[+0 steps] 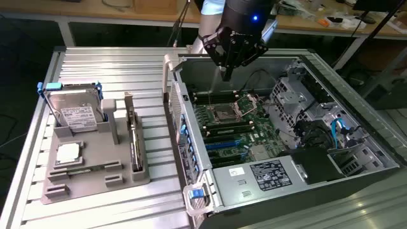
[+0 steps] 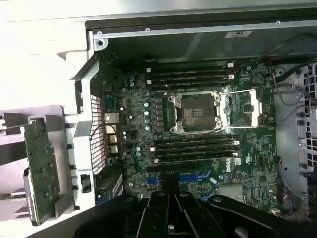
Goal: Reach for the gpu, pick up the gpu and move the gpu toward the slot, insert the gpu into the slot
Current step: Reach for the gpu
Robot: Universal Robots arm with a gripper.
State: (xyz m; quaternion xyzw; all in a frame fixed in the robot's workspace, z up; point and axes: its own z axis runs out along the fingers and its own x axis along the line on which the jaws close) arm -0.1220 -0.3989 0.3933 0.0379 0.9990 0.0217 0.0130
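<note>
hand point(image 1: 226, 76): hovering over the open case point(image 1: 279, 64), fingers pressed together, gripping nothing
gpu point(image 1: 133, 143): sitting unpicked in its stand point(image 1: 95, 162)
slot point(image 2: 194, 177): lying empty

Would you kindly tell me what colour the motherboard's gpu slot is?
The slot is bright blue, clearest in the wrist view.

You had one gpu point(image 1: 133, 138), one hard drive point(image 1: 76, 114) and one processor chip point(image 1: 68, 152), all in one grey holder point(image 1: 95, 179). You had one open computer case point(image 1: 356, 109) with one green motherboard point(image 2: 133, 148). On it you could count one processor socket point(image 2: 198, 111), two banks of black memory strips point(image 2: 190, 77) and at least two blue slots point(image 1: 224, 143). You had one gripper point(image 1: 227, 74).
</note>
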